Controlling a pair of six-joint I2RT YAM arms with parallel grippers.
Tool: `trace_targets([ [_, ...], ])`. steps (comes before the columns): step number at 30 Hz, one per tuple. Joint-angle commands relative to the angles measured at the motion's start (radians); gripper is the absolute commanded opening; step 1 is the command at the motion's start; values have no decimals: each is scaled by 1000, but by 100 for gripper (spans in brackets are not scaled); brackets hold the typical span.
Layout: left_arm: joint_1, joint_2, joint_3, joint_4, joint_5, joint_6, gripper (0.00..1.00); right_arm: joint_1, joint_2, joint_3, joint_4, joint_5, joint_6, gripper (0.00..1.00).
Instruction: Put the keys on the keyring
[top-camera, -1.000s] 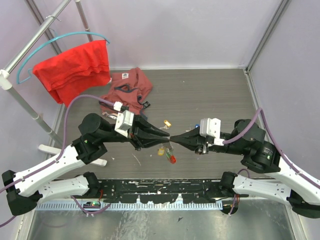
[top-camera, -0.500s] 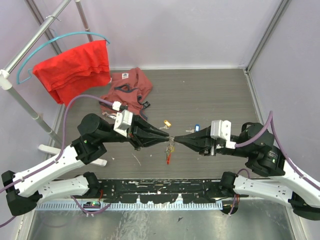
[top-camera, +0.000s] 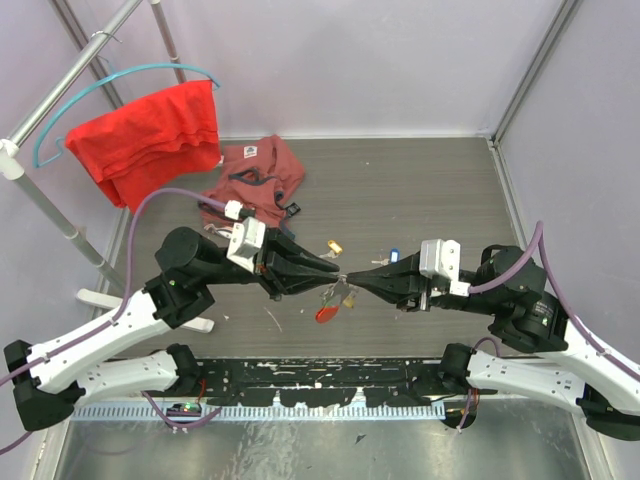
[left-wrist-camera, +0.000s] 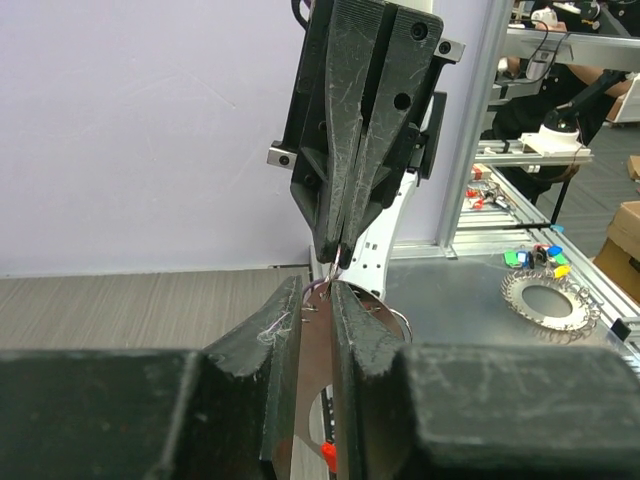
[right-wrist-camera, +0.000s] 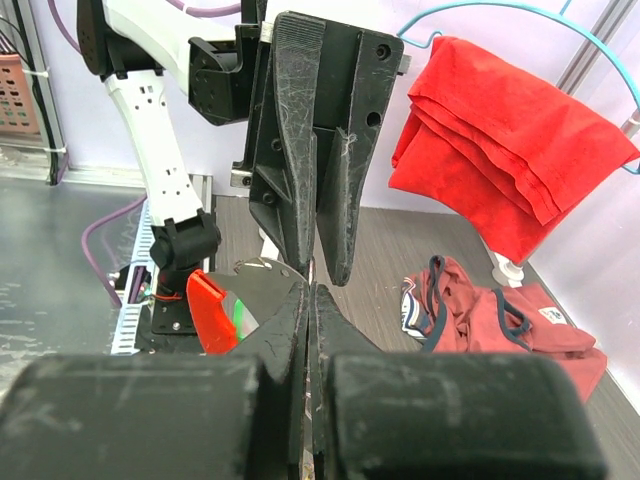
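Observation:
Above the table's middle, my left gripper (top-camera: 336, 271) and right gripper (top-camera: 354, 278) meet tip to tip. The right gripper (right-wrist-camera: 309, 289) is shut on the thin wire of the keyring (top-camera: 341, 288). The keyring's red tag (top-camera: 326, 313) and a few keys (top-camera: 350, 298) dangle below. The left gripper (left-wrist-camera: 318, 290) stands slightly open, its fingers (left-wrist-camera: 283, 335) either side of the ring's top without pinching it. The red tag (right-wrist-camera: 210, 310) also shows under the jaws. A gold-headed key (top-camera: 333, 246) and a blue-headed key (top-camera: 394, 254) lie loose on the table.
A maroon garment (top-camera: 255, 180) lies crumpled at the back left. A red cloth (top-camera: 150, 135) hangs on a teal hanger from the rack (top-camera: 50, 215) at the far left. Pale lavender walls close in the back and right sides.
The right arm has barely moved, still holding the keyring above the table. The left jaws have closed a little. The red tag has swung left.

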Motion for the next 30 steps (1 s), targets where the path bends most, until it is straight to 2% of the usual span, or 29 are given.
trace_targets([
  [1, -6, 7, 3, 51, -4, -18, 23, 6, -1, 12, 92, 5, 7, 1],
  [8, -11, 20, 1, 53, -2, -22, 21, 6, 0, 8, 99, 5, 7, 1],
  [10, -14, 23, 3, 54, -1, -22, 15, 6, 3, 7, 99, 3, 7, 1],
  [13, -14, 25, 3, 52, 1, -16, 1, 6, 2, 6, 94, 5, 8, 1],
  [17, -13, 12, 16, -14, -5, 35, 0, 6, 0, 17, 68, 5, 4, 3],
  [20, -13, -8, 45, -155, -29, 110, 0, 6, 3, 44, 7, 11, -7, 21],
  [23, -13, -24, 102, -321, -60, 213, 0, 6, 11, 81, -76, 23, -21, 33],
  [30, -14, 14, 300, -754, -117, 418, 0, 6, 65, 198, -291, 61, -47, 39],
])
